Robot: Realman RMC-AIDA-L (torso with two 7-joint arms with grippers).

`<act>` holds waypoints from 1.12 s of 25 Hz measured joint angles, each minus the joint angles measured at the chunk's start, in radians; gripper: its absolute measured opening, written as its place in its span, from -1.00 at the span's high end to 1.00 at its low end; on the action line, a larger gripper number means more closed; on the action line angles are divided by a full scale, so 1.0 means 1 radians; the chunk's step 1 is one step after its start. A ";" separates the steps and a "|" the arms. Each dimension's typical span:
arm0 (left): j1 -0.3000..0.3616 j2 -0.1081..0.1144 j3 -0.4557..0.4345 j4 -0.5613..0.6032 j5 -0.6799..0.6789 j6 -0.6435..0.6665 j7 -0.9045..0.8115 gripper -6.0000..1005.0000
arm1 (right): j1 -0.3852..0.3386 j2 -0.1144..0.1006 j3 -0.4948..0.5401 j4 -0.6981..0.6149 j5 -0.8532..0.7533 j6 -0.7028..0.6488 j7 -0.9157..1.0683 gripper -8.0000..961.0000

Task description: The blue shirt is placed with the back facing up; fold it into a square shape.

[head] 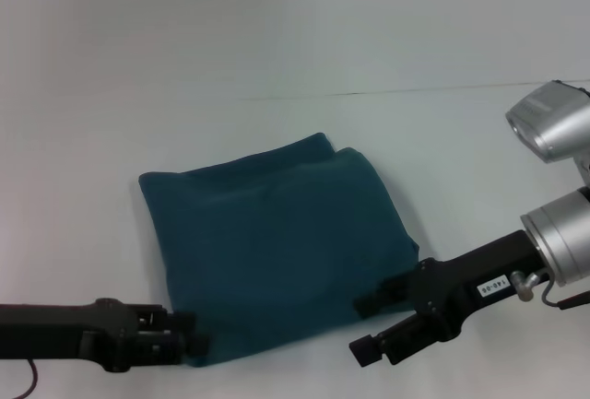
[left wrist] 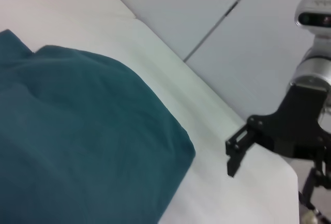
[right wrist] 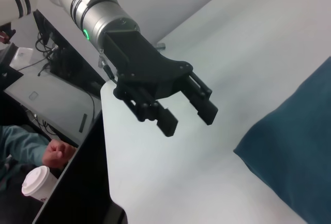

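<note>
Head view showed one dark teal-blue cotton shirt (head: 277,242) lying folded into a rough square on the white worktop (head: 277,40), toward its near edge, with no sleeves or lettering showing. Two black grippers sat at the shirt's near corners. The left gripper (head: 189,339) was held above the near left corner, not touching the cloth. The right gripper (head: 378,325) was just beside the near right corner.

In the right wrist view the left gripper (right wrist: 189,113) had its jaws parted with nothing between them. In the left wrist view the right gripper (left wrist: 235,151) was likewise spread and empty, clear of the shirt's (left wrist: 77,141) rounded fold. Probably both had let go after laying the last fold, so the square looked nearly or wholly done.
</note>
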 joint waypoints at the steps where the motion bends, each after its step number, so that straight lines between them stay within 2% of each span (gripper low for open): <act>1: -0.001 0.000 0.010 -0.001 0.000 -0.001 0.012 -0.16 | -0.001 -0.002 0.000 -0.003 0.000 0.000 -0.004 -0.90; 8: -0.003 -0.034 0.030 0.016 0.000 -0.065 0.090 -0.17 | 0.001 0.002 -0.013 -0.029 0.000 0.002 -0.017 -0.90; 10: -0.004 -0.038 0.037 0.019 -0.002 -0.074 0.094 -0.20 | 0.001 0.006 -0.023 -0.037 -0.001 0.006 -0.018 -0.90; 21: -0.007 -0.033 0.047 0.029 -0.004 -0.053 0.087 -0.50 | 0.002 0.009 -0.032 -0.038 0.000 0.027 -0.019 -0.90; 28: -0.010 -0.031 0.041 0.030 -0.005 -0.052 0.072 -0.51 | 0.003 0.010 -0.031 -0.038 0.002 0.028 -0.021 -0.90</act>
